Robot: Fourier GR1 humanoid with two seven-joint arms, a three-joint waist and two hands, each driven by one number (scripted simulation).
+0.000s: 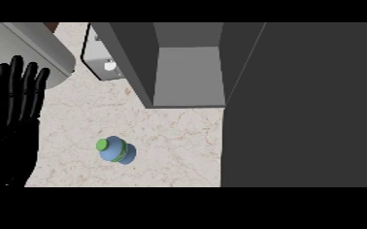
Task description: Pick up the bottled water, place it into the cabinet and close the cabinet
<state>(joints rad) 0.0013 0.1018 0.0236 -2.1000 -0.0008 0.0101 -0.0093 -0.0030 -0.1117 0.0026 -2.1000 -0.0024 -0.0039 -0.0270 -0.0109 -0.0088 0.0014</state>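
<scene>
The bottled water (116,150) is a small blue bottle with a green cap, standing upright on the marble counter (172,136) near the front left. Behind it, the dark grey cabinet (186,63) stands with its interior showing and nothing inside. Its open door (294,106) is a large dark panel filling the right side. My left hand (20,106) shows at the left edge, fingers straight and pointing up, apart from the bottle and holding nothing. My right hand does not appear.
A white appliance with a round knob (104,60) stands at the back, left of the cabinet. A grey rounded object (39,48) lies at the top left, just above my left hand.
</scene>
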